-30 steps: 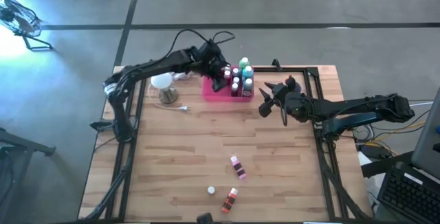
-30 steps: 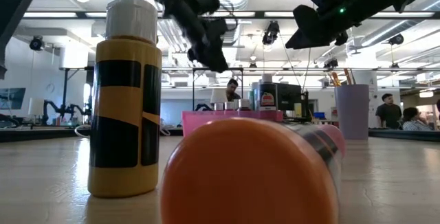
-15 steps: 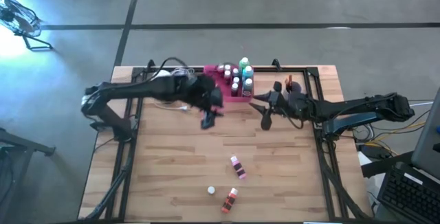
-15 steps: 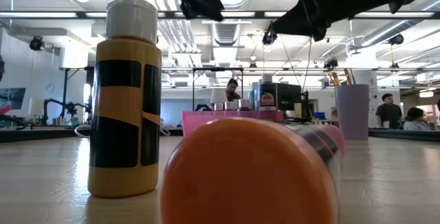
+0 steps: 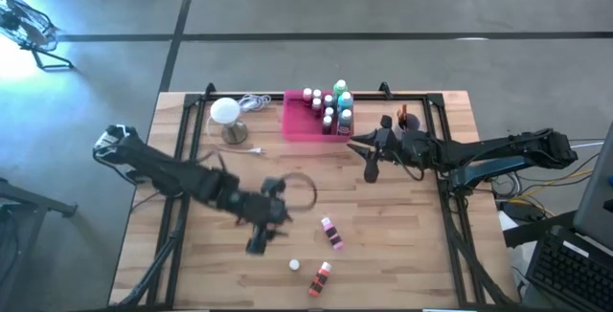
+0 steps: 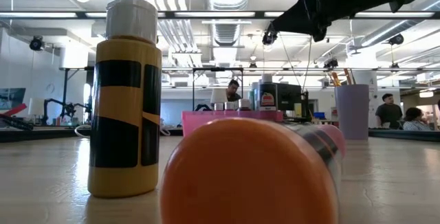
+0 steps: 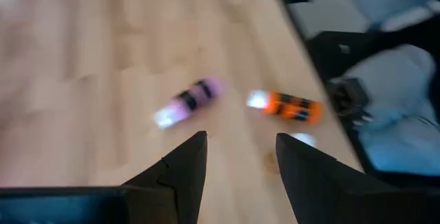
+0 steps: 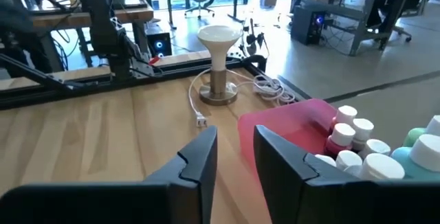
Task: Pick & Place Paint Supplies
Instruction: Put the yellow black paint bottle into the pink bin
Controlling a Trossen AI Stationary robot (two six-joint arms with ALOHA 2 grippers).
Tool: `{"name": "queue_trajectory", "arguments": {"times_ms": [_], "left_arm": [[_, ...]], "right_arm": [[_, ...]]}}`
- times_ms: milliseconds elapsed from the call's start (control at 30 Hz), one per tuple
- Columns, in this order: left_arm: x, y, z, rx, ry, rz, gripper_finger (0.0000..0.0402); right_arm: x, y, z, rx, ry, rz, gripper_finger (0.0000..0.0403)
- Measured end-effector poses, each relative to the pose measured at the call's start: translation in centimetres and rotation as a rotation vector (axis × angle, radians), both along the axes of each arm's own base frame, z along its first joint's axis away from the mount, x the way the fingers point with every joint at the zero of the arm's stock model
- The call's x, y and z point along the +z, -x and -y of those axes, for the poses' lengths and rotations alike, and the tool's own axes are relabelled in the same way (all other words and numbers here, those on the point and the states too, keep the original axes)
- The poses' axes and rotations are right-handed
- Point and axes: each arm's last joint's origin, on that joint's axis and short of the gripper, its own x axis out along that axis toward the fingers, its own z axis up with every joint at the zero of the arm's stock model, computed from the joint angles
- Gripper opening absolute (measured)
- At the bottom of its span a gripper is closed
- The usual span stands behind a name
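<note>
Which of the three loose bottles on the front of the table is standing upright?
The yellow bottle, cap up. In the high view only its white cap shows. The pink bottle and the orange bottle both lie on their sides.

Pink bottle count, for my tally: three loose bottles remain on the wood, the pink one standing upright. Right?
Not quite. The pink bottle lies on its side, as the high view and left wrist view show. Three loose bottles do remain: it, the orange bottle, also lying, and the yellow bottle, upright.

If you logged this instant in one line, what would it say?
left hand: open, empty, over the table near pink bottle | right hand: open, empty, beside pink tray | orange bottle: lying loose
</note>
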Motion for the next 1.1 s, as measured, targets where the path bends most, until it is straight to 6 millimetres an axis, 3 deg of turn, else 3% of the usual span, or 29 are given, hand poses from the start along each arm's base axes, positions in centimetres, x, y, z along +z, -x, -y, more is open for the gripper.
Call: {"name": "queue_trajectory", "arguments": {"times_ms": [100, 200, 400, 600, 1100], "left_arm": [[-1.9, 0.5, 2.5, -0.104, -0.010, 0.049, 0.0179], [-3.4, 1.0, 3.6, -0.142, 0.006, 0.078, 0.0179], [-4.6, 0.9, 4.1, -0.177, -0.003, 0.131, 0.0185], [-6.6, 0.5, 4.1, -0.177, -0.013, 0.075, 0.0223], [-8.1, -1.0, 4.5, -0.167, -0.015, 0.019, 0.0225]], "right_arm": [[0.0, 0.0, -0.2, 0.006, -0.006, 0.002, 0.0084], [0.0, 0.0, -0.5, 0.019, -0.006, 0.000, 0.0076], [0.0, -0.1, -1.1, 0.047, -0.017, 0.003, 0.0063], [0.0, -0.1, -1.7, 0.070, -0.026, 0.007, 0.0059], [-0.1, -0.1, -1.8, 0.077, -0.024, -0.004, 0.0109]]}}
